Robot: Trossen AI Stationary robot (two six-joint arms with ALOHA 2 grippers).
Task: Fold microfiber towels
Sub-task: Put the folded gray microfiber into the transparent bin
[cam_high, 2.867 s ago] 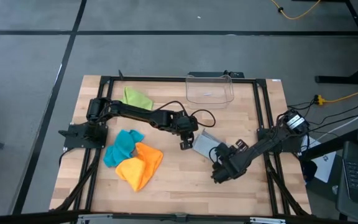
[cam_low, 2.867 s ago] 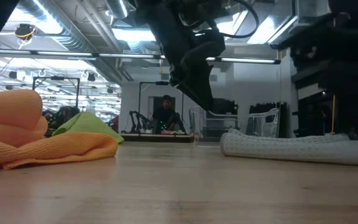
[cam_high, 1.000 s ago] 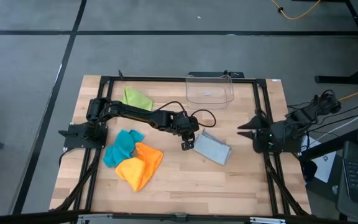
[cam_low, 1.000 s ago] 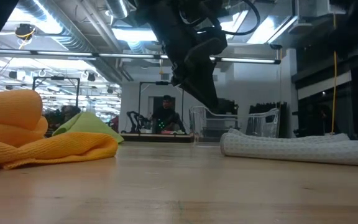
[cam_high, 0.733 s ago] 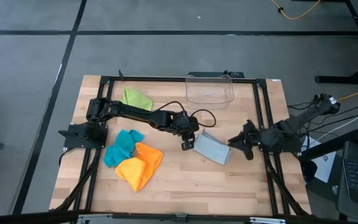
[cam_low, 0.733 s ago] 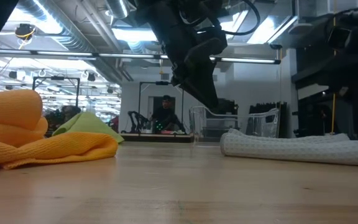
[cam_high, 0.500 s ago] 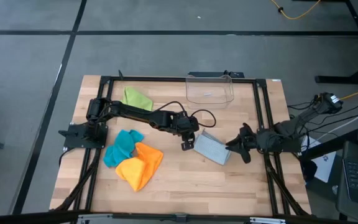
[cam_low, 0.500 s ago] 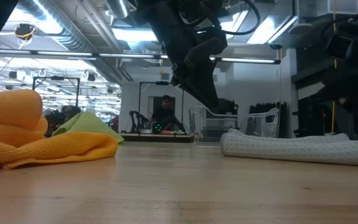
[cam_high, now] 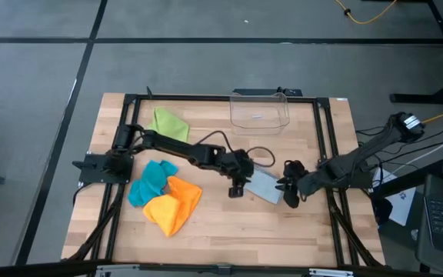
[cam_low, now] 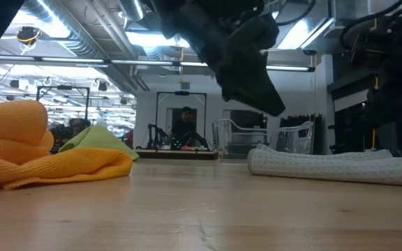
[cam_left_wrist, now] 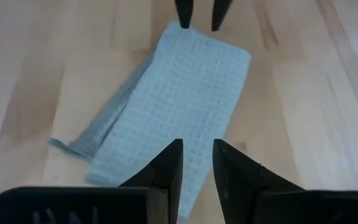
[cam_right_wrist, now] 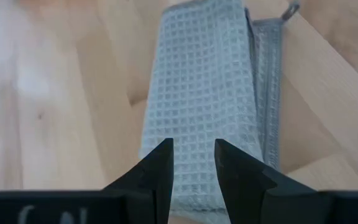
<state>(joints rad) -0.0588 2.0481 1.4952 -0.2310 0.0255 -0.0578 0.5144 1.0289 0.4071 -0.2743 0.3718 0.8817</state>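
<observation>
The 2 grippers, left gripper and right gripper, flank the folded grey towel, jaws slightly parted, holding nothing.

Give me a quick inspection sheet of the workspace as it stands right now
Surface: wooden table inside a black frame.
Job's things: grey towel folded, mid-table; orange towel and teal towel bunched together; green towel crumpled at far side.
Clutter: clear plastic bin, nothing seen inside.
Grippers: left gripper and right gripper at opposite ends of the grey towel, both slightly parted, holding nothing.
Cables: yellow cable off the table.
Surroundings: grey floor, a person in the background.
</observation>
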